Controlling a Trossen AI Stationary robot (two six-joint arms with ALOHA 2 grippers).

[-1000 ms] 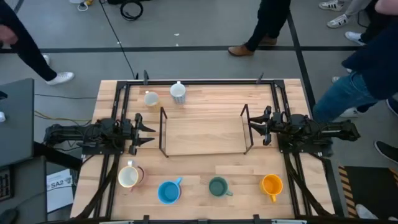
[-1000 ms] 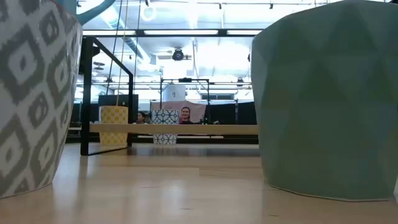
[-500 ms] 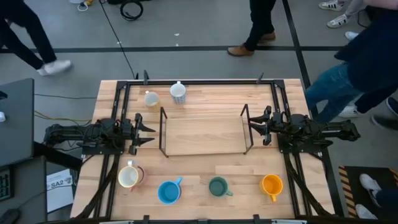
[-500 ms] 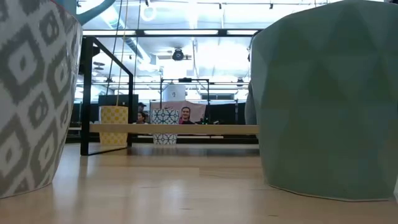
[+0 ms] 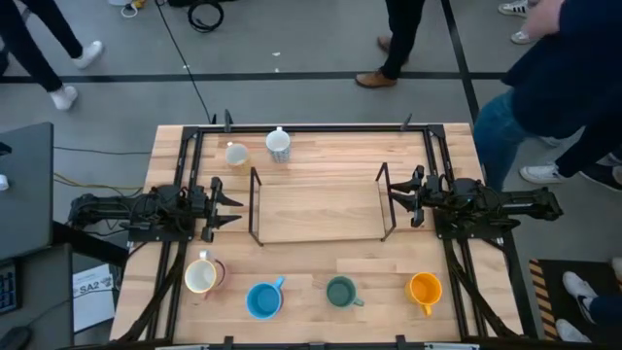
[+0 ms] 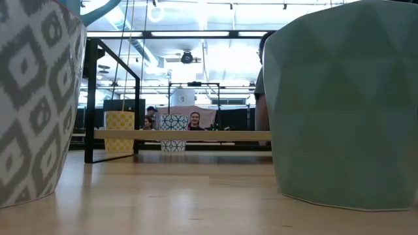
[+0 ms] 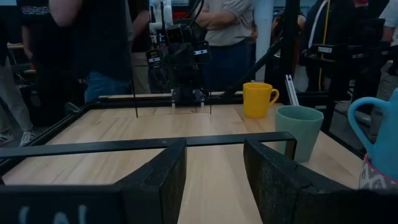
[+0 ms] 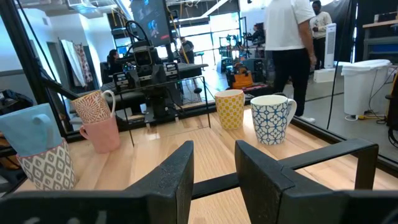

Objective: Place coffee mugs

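Several mugs stand on their bases on the wooden table. A cream-yellow mug (image 5: 236, 155) and a white blue-patterned mug (image 5: 279, 145) stand at the far side. Along the near edge are a pink and white stack (image 5: 202, 275), a blue mug (image 5: 263, 299) on a grey-patterned white one (image 6: 32, 98), a dark green mug (image 5: 341, 292) and an orange mug (image 5: 425, 289). My left gripper (image 5: 229, 208) is open and empty at the left end of a black wire rack (image 5: 319, 212). My right gripper (image 5: 395, 203) is open and empty at the rack's right end.
The rack with its wooden shelf stands between the two grippers at mid table; its black bar crosses just ahead of each gripper's fingers (image 7: 186, 144) (image 8: 336, 152). A black frame runs round the table. People stand and walk beyond the far and right edges (image 5: 544, 87).
Neither arm nor any mug has moved. People beyond the table's far and right edges have walked on.
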